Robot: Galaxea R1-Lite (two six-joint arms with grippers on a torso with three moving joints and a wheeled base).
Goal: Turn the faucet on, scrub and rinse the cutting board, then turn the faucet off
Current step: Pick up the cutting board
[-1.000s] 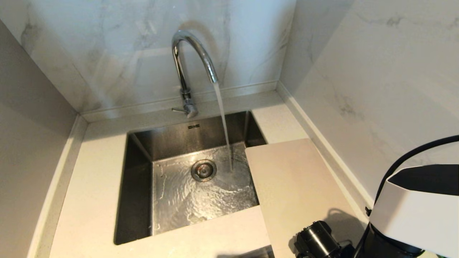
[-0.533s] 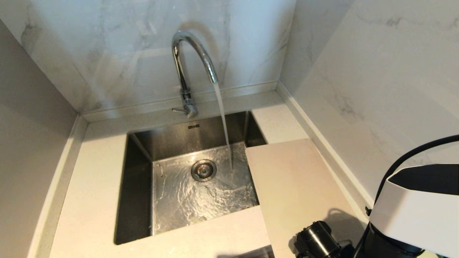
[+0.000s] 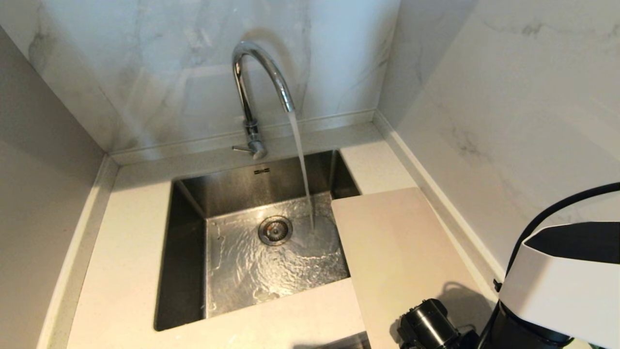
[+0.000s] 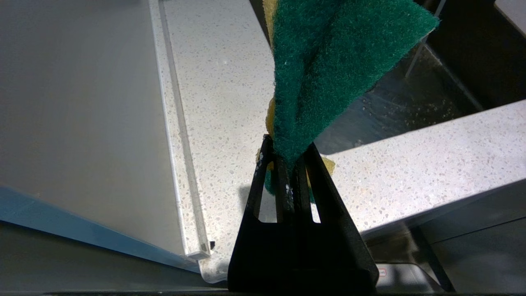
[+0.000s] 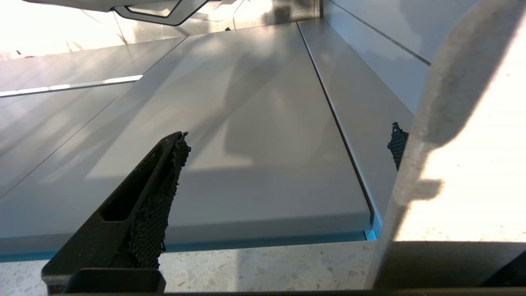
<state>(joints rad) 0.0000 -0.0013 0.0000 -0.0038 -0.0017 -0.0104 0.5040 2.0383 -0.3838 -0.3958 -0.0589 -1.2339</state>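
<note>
Chrome faucet stands upper centre of the head view, already running: one stream falls into the steel sink just beside the far corner of the cutting board. That board lies flat at the lower right, on the worktop, its left edge overhanging the sink.

The step in hand looks like taking hold of the board. The right tool has its fingers wide apart around the board's edge, one finger mostly hidden behind it, nothing gripped yet. It should close squarely on the thin edge, then slide the board under the stream without tipping it.

The left tool, seen only in its wrist view, is clamped on the green-and-yellow sponge.

Count: one faucet, one board, one sponge, one sink, one drain.
</note>
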